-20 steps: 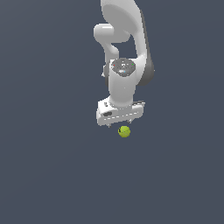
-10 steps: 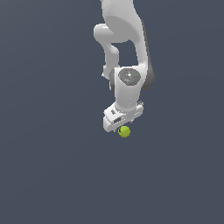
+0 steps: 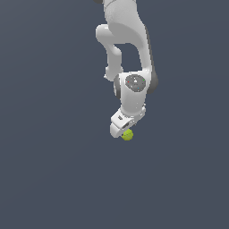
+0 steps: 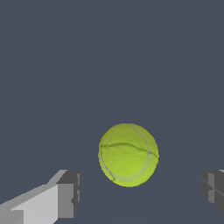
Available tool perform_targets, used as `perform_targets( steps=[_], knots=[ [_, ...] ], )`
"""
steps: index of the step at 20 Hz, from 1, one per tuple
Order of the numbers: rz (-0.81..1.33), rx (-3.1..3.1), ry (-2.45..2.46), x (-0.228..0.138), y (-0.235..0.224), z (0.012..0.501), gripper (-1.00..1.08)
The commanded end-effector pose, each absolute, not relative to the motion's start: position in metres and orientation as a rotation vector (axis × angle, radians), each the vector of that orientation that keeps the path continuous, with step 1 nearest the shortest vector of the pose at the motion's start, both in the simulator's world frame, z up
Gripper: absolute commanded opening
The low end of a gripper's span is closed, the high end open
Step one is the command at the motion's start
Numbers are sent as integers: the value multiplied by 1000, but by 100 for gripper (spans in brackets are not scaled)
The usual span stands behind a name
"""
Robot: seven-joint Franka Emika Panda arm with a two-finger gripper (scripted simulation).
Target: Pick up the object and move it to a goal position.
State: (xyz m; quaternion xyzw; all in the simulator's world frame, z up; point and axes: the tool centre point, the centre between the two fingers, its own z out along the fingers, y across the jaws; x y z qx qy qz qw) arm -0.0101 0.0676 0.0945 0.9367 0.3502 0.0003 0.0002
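Probably light and fuzzy, the ball looks like a tennis ball, round and apt to roll, so the pads should close across its widest middle. It rests on the bare grey counter, directly under the end effector, whose fingers stand apart on either side. Nothing else stands nearby.

A plain, uniform dark slate-grey surface is seen filling the whole exterior view, with no edge, seam or marking visible on it. The same flat grey ground is seen across the wrist view. Whether this is a worktop or a floor cannot be told, and no other non-task items are observed in either view.
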Motion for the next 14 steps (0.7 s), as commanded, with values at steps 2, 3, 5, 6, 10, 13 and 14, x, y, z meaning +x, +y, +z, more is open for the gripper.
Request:
perform_targets(
  steps=[2,3,5,6,10,13,14],
  knots=[
    [0,2927,1140,-11,69,92,100],
    [0,2926,1144,-12,70,91,100],
    [0,2929,1137,-11,69,92,100],
    [0,2929,1137,-11,69,91,100],
    [0,2928,1139,-12,69,82,100],
    [0,2927,1141,-12,70,68,100],
    [0,2927,1142,-13,70,62,100]
  ],
)
